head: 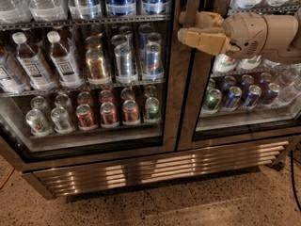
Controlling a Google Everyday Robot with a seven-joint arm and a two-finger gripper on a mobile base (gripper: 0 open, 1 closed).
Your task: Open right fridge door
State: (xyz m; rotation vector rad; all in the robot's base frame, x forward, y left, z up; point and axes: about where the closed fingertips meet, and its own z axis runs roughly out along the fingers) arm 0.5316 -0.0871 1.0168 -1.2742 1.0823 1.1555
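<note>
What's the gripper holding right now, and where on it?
Cannot be told: the gripper is at the right fridge door's left frame edge, but no grip shows.

Right fridge door point(244, 134), cropped and partly covered.
It runs off the top and right edges. The end effector point(187, 27), at the door's left frame near the top, and its arm point(263, 32) hide most of the white-labelled bottles point(225, 63) behind; labels are too blurred to read.

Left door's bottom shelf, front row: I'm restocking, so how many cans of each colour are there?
Silver cans: 2
Red cans: 3
Green cans: 1
Total: 6
The gripper is at the right fridge door, by its left edge, higher than that shelf.
</note>
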